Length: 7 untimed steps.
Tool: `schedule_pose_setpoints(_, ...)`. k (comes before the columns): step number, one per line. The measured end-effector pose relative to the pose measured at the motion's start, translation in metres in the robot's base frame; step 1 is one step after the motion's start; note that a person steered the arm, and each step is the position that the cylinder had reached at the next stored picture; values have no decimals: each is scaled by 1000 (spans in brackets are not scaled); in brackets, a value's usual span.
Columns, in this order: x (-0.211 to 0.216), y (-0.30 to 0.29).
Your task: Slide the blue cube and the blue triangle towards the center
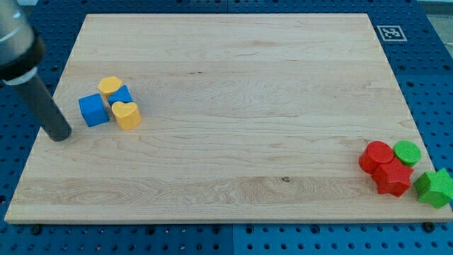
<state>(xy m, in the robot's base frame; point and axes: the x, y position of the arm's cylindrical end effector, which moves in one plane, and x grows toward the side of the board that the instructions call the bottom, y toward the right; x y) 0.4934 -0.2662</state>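
A blue cube point(93, 110) sits near the view's left edge of the wooden board point(233, 85). A blue triangle point(123, 95) lies just right of it, wedged between a yellow block point(109, 86) above and a yellow heart point(127, 114) below. The four blocks touch in a tight cluster. My tip point(59, 136) rests on the board just left of the blue cube and slightly lower, a small gap apart from it. The dark rod slants up to the view's top left.
At the view's bottom right stand a red cylinder point(376, 156), a red star-like block point(393, 178), a green cylinder point(407, 151) and a green star point(434, 188) at the board's edge. A fiducial tag point(388, 32) marks the top right corner.
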Motion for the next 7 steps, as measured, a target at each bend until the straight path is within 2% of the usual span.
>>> schedule_pose_setpoints(2, -27, 14)
schedule_pose_setpoints(3, -36, 50)
schedule_pose_setpoints(5, -95, 128)
schedule_pose_setpoints(7, -119, 177)
